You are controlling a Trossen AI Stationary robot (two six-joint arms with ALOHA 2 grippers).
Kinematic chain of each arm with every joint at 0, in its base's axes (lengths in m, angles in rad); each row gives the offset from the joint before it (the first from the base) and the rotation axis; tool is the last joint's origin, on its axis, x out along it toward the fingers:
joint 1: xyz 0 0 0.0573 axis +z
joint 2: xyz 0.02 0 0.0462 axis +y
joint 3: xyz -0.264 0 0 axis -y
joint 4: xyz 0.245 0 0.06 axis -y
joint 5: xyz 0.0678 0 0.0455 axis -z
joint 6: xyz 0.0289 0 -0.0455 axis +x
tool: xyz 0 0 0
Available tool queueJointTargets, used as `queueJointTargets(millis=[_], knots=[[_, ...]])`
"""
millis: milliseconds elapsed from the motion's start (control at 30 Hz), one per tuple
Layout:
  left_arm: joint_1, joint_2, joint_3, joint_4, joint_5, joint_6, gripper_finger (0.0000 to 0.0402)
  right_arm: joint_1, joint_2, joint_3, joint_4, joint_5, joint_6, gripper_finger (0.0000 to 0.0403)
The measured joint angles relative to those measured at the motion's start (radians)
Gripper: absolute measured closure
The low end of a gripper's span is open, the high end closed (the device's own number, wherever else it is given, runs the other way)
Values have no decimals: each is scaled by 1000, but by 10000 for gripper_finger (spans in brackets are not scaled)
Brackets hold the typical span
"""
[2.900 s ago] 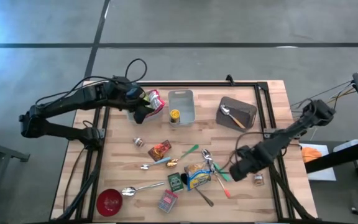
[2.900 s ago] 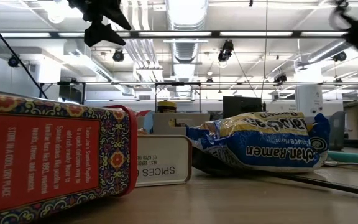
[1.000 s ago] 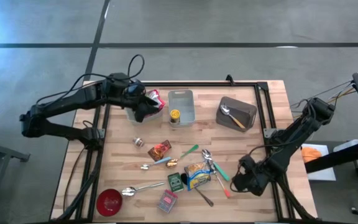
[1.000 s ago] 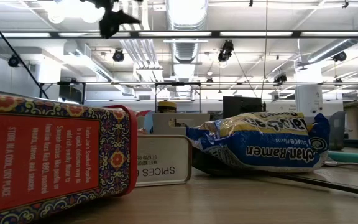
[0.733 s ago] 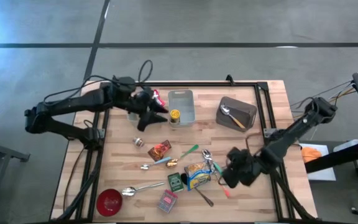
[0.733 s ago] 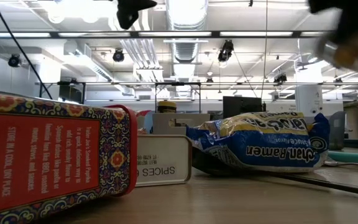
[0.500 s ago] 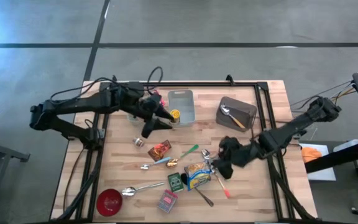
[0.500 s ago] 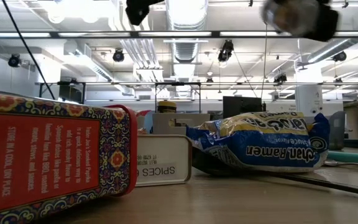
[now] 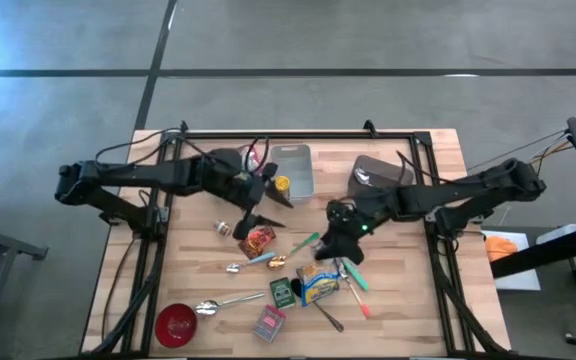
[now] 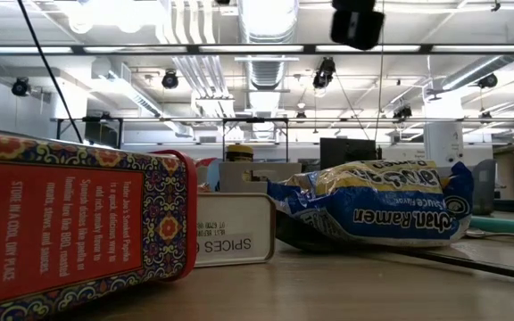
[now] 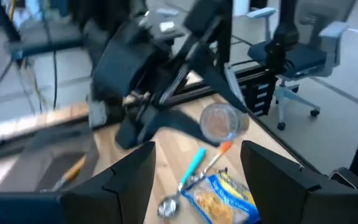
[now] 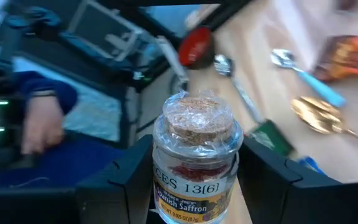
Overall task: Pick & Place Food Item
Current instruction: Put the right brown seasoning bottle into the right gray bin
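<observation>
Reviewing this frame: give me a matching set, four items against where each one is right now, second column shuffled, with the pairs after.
Items:
1. saffron jar
2. red bowl
3. yellow-lidded jar
4. spoon with a wooden handle

Places:
A. in the clear bin at the far side of the table
B. on the grey tray
C. between the right gripper's fingers
D. near corner of the table, on the left arm's side

Pairs: 1-C, 2-D, 3-A, 4-B
</observation>
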Motion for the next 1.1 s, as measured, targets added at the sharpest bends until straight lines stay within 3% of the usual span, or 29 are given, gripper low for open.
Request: queueJointTargets(millis=[300,500,633,767,1100], knots=[[-56,45,1,24,43,22,160,-107,94,0,228,-214,29,218],[-65,57,-1,32,30,14,114,-147,161,0,372,-322,134,218],[-65,73,-1,32,-12,-16,76,-143,204,0,486,-352,185,218],[-73,98,1,35,14,-26,49,-143,243,18,532,-383,213,218],[-78,108,2,74,146,15,41,-149,326,137,530,-405,180,218]])
